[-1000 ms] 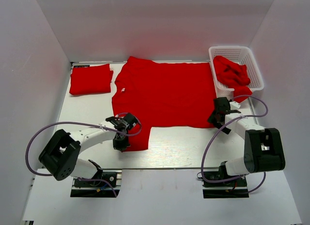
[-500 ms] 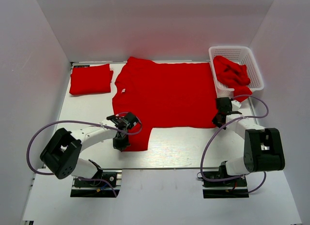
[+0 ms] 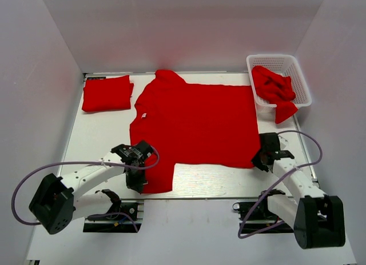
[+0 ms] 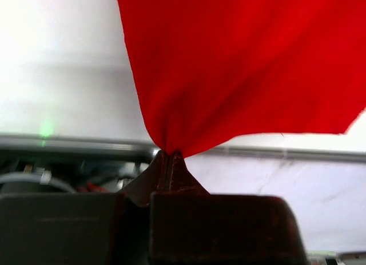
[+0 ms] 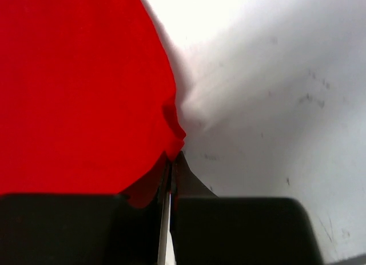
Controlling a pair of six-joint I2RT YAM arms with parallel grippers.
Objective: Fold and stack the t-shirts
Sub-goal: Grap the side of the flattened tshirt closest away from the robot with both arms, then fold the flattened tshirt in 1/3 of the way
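- One folded t-shirt [image 3: 107, 93], far-left desk [image 3: 103, 136]: done.
- One spread t-shirt [image 3: 194, 119]: unfolded, left gripper [image 4: 170, 156] and right gripper [image 5: 171, 157] jaws clamped on its near edge.
- Several crumpled t-shirts [image 3: 273, 85] in basket [image 3: 251, 61]: waiting.

**A:** so what's actually sitting on the table [image 3: 97, 133]?

**B:** white top, three things on it. One flat shirt [image 3: 194, 116] is spread out between the left claw [image 3: 139, 185] and the right claw [image 3: 260, 162], stretching away beyond both, its near corners right at them.

**A:** and the rest?

**B:** folded shirt [image 3: 107, 93] well beyond the left claw, off to its left. Basket [image 3: 305, 85] beyond the right claw, slightly to its right.
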